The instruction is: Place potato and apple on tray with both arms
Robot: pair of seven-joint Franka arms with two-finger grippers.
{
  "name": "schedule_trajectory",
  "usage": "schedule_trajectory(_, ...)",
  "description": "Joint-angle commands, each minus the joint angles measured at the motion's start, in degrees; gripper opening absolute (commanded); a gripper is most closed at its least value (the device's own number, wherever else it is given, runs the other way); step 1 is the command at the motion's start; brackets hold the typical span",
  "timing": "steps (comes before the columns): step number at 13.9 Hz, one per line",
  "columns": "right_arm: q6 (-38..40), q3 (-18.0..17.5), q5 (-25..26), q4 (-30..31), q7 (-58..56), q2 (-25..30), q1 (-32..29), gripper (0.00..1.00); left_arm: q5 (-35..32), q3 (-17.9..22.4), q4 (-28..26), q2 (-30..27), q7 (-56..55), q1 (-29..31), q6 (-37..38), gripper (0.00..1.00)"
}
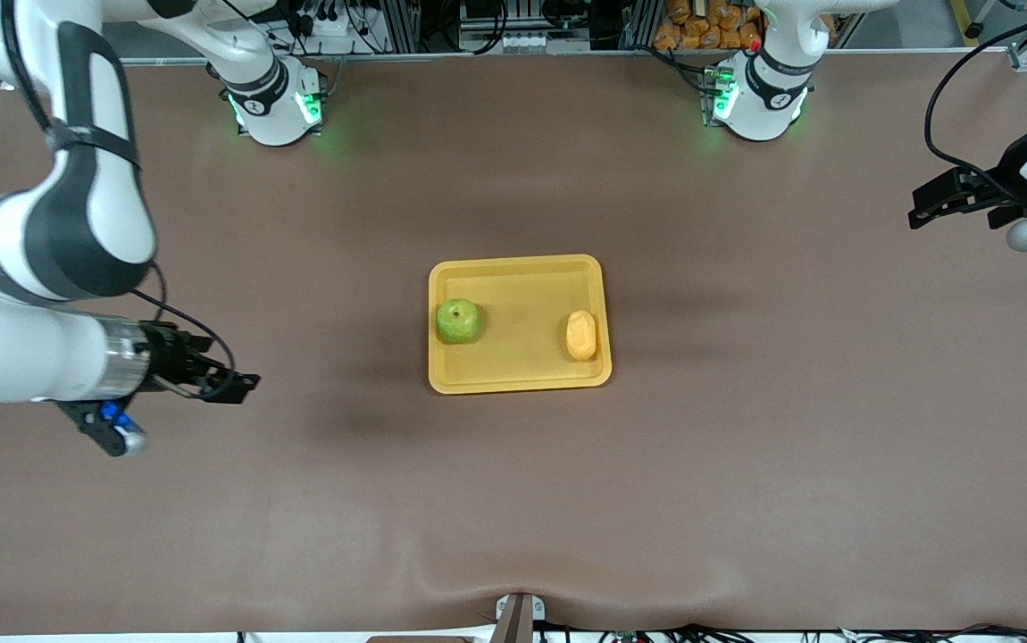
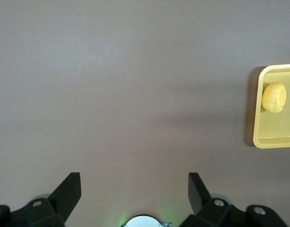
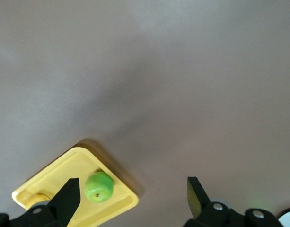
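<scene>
The yellow-orange tray [image 1: 519, 288] lies at the middle of the table. The green apple [image 1: 459, 321] sits in it at the right arm's end, the oblong yellow potato [image 1: 581, 335] at the left arm's end. My right gripper [image 1: 241, 385] is open and empty, held over bare table toward the right arm's end, apart from the tray. My left gripper [image 1: 922, 207] is open and empty over the table's left-arm end. The left wrist view shows the potato [image 2: 274, 97] in the tray [image 2: 258, 124]. The right wrist view shows the apple [image 3: 99, 187] in the tray [image 3: 45, 177].
The brown table mat [image 1: 746, 464] spreads around the tray on every side. The two green-lit arm bases [image 1: 277, 107] [image 1: 759, 98] stand along the table's edge farthest from the front camera. A black cable [image 1: 951, 80] hangs near the left arm.
</scene>
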State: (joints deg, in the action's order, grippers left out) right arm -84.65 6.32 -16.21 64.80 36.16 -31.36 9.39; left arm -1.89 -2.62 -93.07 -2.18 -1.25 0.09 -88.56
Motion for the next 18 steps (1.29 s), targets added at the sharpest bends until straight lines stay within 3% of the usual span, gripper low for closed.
schedule_trajectory(1,1.8,-4.2,3.4,1.6,-4.2,3.1,-4.8,1.00,0.2,0.2,0.2,-0.2,1.2,0.1,0.5,1.00)
schedule_trajectory(3,2.1,-6.6,5.3,2.5,-6.6,5.4,-7.5,1.00,0.2,0.2,0.2,-0.2,1.0,0.1,0.5,1.00)
schedule_trajectory(7,2.3,-12.4,14.0,6.6,-14.8,11.8,-10.8,1.00,0.2,0.2,0.2,0.1,1.1,0.2,0.5,1.00)
schedule_trajectory(12,7.6,-11.6,14.6,7.8,-25.4,18.6,-11.2,1.00,0.2,0.2,0.2,0.2,1.2,0.6,0.5,1.00)
schedule_trajectory(16,9.7,-6.8,14.1,8.9,-37.3,22.5,-11.2,1.00,0.2,0.2,0.2,0.2,1.2,0.6,0.5,1.00)
schedule_trajectory(18,9.4,-5.7,13.8,13.6,-38.0,27.2,-11.1,1.00,0.2,0.2,0.2,0.2,1.2,0.6,0.5,1.00)
